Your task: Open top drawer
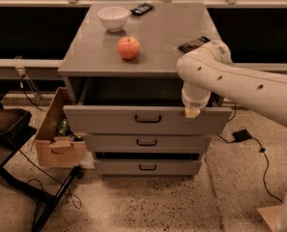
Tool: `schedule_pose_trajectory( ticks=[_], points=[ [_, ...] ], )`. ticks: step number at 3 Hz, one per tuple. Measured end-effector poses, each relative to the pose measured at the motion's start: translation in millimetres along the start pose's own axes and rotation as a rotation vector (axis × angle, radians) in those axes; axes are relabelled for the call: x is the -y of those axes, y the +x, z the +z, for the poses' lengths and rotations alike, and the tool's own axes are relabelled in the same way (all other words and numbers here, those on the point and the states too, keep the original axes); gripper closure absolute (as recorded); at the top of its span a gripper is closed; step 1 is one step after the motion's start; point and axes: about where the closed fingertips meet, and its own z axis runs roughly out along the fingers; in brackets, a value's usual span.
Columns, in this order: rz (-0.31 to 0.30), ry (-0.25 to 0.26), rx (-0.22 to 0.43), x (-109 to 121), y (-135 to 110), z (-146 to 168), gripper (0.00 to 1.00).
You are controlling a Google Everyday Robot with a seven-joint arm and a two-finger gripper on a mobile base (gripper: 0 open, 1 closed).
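Note:
The top drawer [109, 120] of the grey cabinet is pulled out, its wide front carrying a small black bar handle [148, 118] at centre; a dark gap shows behind it. My gripper [192, 112] hangs from the white arm at the top edge of the drawer front, right of the handle. Two narrower drawers, the middle [147, 142] and the bottom [147, 167], sit below, less far out.
On the cabinet top [90, 52] are an apple [128, 48], a white bowl [113, 18] and two dark remotes [193, 44] [142, 8]. A cardboard box [58, 139] stands at the cabinet's left, a black stand [17, 178] at lower left, a cable and adapter [241, 136] at right.

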Motion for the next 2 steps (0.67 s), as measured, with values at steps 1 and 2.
schedule_pose_trajectory(
  ticks=[1, 2],
  points=[
    [0.009, 0.003, -0.006, -4.6, 1.7, -2.1, 1.00],
    [0.021, 0.008, -0.013, -11.1, 4.3, -6.1, 1.00]
  ],
)
